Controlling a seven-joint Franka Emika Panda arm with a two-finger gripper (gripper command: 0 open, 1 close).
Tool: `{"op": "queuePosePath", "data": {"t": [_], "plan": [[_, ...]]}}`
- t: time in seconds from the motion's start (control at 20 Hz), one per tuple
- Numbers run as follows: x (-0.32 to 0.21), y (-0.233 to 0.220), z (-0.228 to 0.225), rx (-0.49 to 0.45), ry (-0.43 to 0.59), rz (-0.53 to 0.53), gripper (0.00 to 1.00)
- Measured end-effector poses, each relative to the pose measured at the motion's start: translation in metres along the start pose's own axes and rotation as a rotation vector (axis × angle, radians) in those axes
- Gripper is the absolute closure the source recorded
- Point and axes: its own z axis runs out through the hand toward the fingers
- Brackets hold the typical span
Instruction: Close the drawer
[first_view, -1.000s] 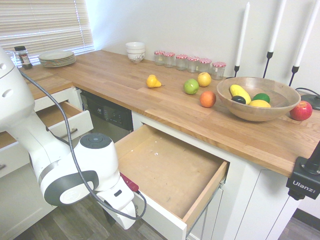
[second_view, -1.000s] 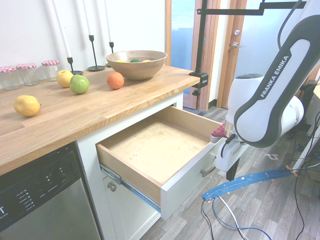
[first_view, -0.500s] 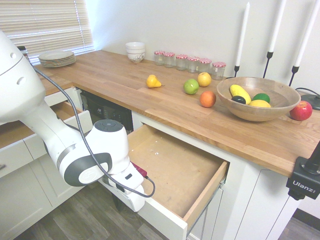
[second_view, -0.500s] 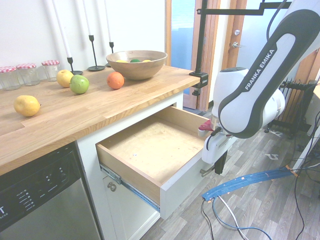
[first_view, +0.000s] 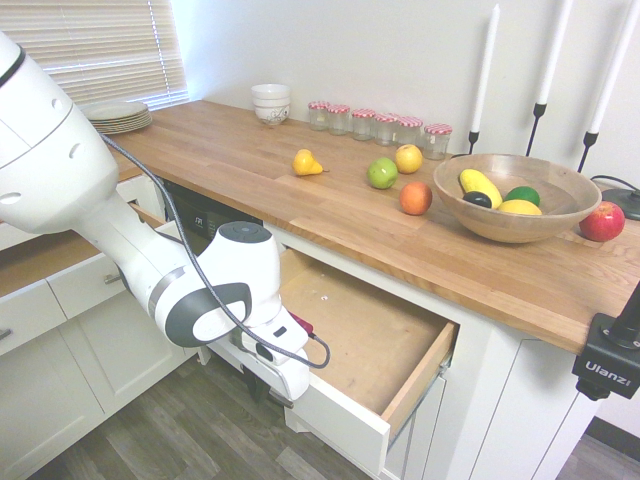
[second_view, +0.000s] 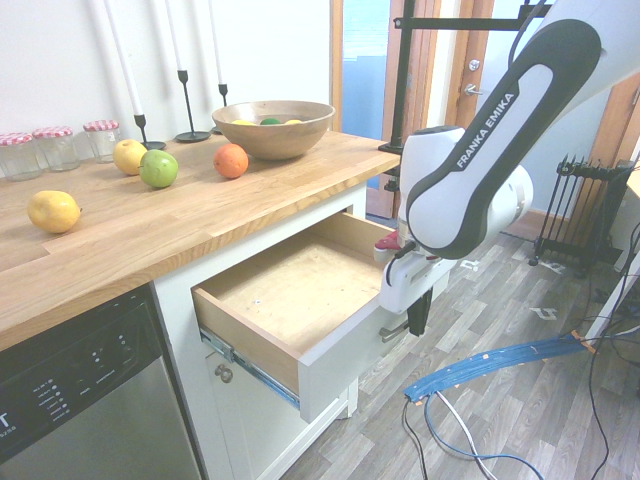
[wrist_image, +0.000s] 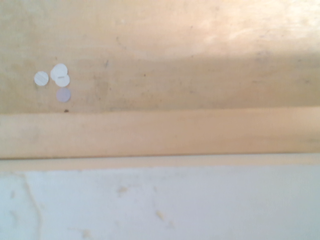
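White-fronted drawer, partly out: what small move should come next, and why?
Probably a little more push toward the cabinet: the arm's jaws are at the outer side of the drawer's white front, and its metal slide still shows.

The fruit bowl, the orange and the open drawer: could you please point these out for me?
Bowl (first_view: 455, 217): first exterior view, on its outer wall.
Orange (second_view: 230, 161): second exterior view, middle of the fruit.
Drawer (second_view: 335, 358): second exterior view, on its white front.

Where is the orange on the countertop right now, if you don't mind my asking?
In the first exterior view, the orange sits left of the wooden bowl, just in front of the green apple.
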Motion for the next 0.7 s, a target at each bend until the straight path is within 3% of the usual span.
{"op": "queuePosePath", "data": {"t": [0.7], "plan": [[0.040,-0.072,-0.006,-0.015,0.004,0.000,1.00]]}}
